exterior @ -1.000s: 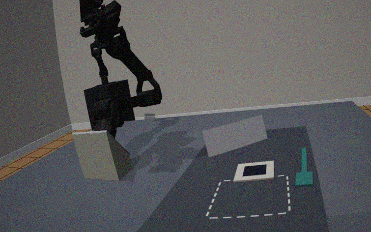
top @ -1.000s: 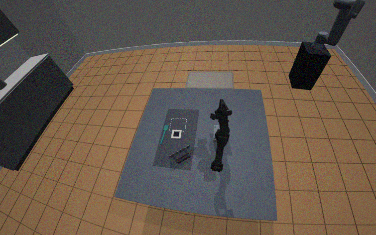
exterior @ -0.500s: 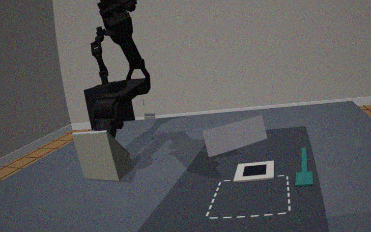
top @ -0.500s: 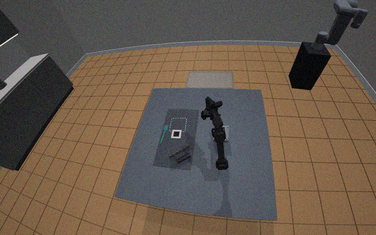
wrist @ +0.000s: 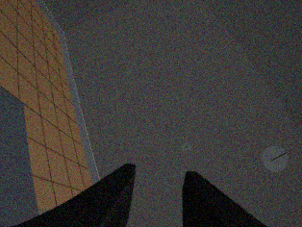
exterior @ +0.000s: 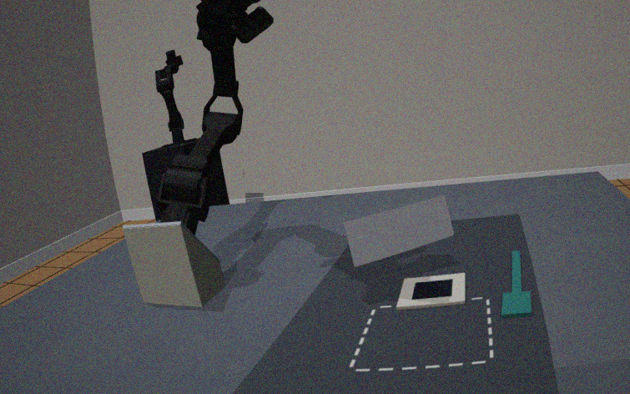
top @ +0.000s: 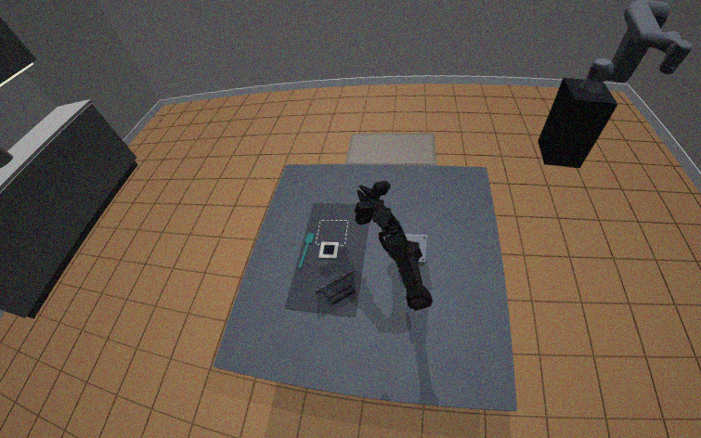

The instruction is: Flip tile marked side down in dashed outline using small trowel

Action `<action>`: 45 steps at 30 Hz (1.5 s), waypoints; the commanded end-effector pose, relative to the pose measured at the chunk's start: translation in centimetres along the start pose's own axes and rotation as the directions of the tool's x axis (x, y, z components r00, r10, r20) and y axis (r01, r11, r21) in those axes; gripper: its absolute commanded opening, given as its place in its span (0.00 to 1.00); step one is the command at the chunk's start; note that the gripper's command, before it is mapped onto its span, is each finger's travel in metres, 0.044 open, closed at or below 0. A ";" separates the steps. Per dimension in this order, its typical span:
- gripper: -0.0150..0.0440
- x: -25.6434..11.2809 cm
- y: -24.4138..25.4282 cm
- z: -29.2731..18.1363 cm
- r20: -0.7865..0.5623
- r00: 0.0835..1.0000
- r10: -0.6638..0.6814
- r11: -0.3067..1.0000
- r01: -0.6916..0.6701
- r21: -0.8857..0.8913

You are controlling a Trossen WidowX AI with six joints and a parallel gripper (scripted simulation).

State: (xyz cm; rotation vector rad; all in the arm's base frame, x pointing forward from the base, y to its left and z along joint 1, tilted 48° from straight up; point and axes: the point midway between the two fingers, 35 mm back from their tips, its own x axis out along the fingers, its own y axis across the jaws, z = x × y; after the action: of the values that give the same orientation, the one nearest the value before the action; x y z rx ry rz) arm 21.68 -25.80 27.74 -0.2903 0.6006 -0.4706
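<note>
The tile point(top: 328, 250) point(exterior: 432, 289) lies flat on the dark mat point(top: 301, 296) point(exterior: 483, 234), its pale border and dark square facing up. It lies mostly outside the dashed outline point(top: 332, 220) point(exterior: 432, 366), its edge covering part of one dashed side. The teal trowel point(top: 309, 238) point(exterior: 516, 303) lies flat on the mat beside the outline and tile, apart from both. My gripper point(top: 359, 191) point(wrist: 159, 177) is raised high, away from the tile and trowel. Its fingers stand partly open with nothing between them. In the exterior view the fingers are out of frame.
A slanted grey panel point(top: 336, 287) point(exterior: 400, 229) stands on the mat, on the tile's side away from the outline. A pale wedge-shaped block point(exterior: 160, 264) stands by the arm's base. The blue-grey table top point(top: 450, 348) surrounds the mat.
</note>
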 end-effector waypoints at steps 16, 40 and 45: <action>0.42 3.9 10.3 4.6 -0.058 0.900 0.431 0.872 -0.399 0.282; 0.42 2.9 24.6 8.9 -0.193 0.550 0.813 0.523 -0.541 0.659; 0.42 2.0 27.9 9.5 -0.237 0.444 0.864 0.455 -0.488 0.745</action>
State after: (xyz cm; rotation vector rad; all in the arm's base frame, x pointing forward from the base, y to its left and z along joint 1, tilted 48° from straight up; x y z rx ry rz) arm 37.71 -3.82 23.79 0.6999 1.0241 0.1474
